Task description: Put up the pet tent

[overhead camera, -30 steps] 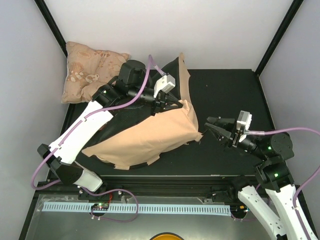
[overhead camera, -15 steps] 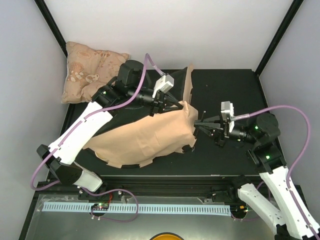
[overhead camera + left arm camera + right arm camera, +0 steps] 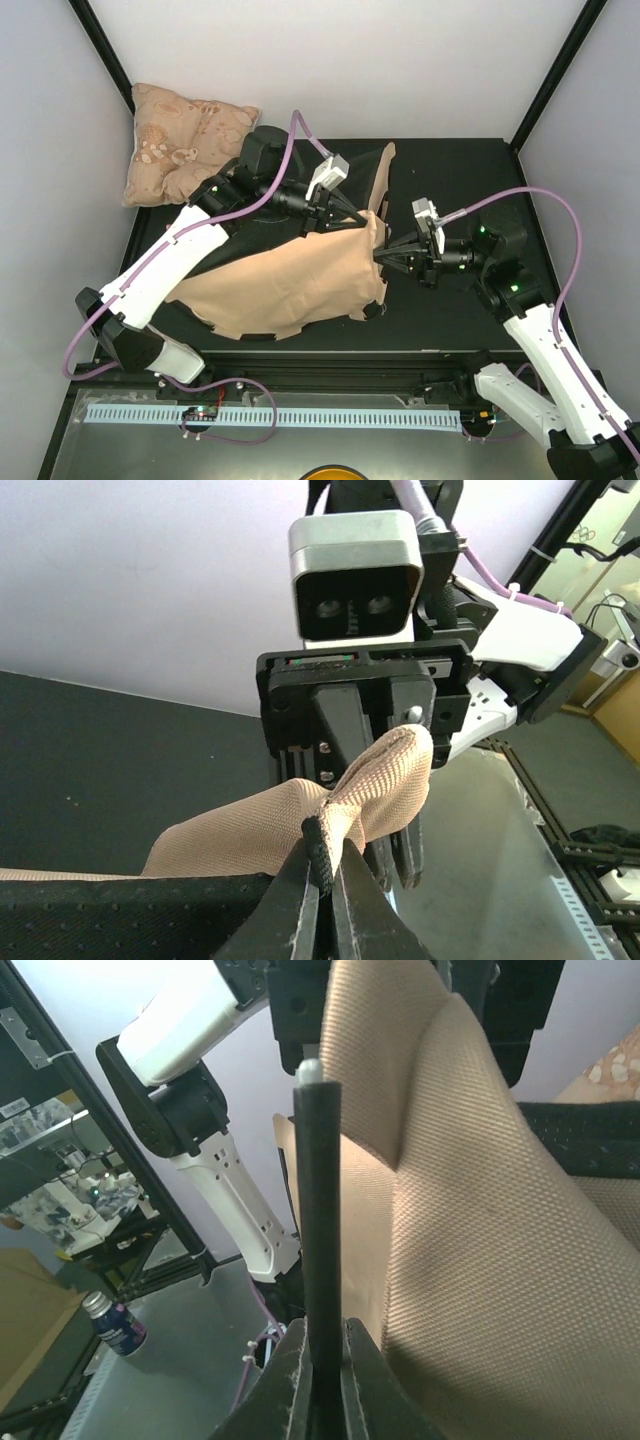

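Tan pet tent (image 3: 300, 280) lies mid worktop (image 3: 470, 180). Right jaws just came in from 3 o'clock & shut on its black pole (image 3: 322, 1240). Left jaws pinch tent cloth. Propping up can start.

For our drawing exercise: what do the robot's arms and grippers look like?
The left arm and right arm have white shells, black joints, small green lights. The left gripper and right gripper are black, two-fingered, each with a grey camera box and lilac cable.
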Available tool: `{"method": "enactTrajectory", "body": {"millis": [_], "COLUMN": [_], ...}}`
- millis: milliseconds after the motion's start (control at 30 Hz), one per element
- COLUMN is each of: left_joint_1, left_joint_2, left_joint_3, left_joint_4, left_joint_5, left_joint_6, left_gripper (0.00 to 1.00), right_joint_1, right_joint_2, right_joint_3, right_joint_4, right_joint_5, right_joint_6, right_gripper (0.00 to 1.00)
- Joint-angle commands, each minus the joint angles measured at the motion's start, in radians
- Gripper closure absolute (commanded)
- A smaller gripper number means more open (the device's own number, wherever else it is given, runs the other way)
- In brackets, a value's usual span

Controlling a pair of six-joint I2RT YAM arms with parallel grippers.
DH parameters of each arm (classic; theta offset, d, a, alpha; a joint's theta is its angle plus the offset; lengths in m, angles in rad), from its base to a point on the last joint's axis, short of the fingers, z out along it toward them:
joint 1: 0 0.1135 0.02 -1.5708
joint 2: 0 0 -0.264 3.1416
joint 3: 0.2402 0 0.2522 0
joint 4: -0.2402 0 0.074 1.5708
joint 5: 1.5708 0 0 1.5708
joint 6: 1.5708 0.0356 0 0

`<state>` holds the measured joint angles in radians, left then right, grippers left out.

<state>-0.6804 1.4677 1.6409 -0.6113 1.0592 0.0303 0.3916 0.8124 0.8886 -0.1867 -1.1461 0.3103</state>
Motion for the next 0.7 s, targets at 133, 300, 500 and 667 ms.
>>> {"method": "enactTrajectory", "body": {"millis": [133, 300, 500, 667], "left_joint_1": [-0.001, -0.001, 0.0, -0.001], "left_joint_2": [-0.04, -0.035, -0.036, -0.034], "left_joint_3": [-0.017, -0.018, -0.016, -0.021], "left_joint_4": [0.103, 0.111, 0.119, 0.12], "left_joint_5": [0.07, 0.071, 0.065, 0.075], "left_joint_6": [-0.019, -0.027, -0.036, -0.036], "left_gripper": [0.99, 0.99, 0.99, 0.98], "right_joint_1": [0.024, 0.045, 0.06, 0.066], "right_joint_2": [0.049, 0.057, 0.063, 0.073], "right_joint_3": [-0.03, -0.02, -0.023, -0.008], "right_joint_4": [-0.136, -0.168, -0.195, -0.198], "right_joint_5": [-0.002, 0.019, 0.037, 0.046], "right_joint_6": [-0.002, -0.033, -0.06, -0.058], "right_gripper": [0.99, 0.99, 0.99, 0.99]}}
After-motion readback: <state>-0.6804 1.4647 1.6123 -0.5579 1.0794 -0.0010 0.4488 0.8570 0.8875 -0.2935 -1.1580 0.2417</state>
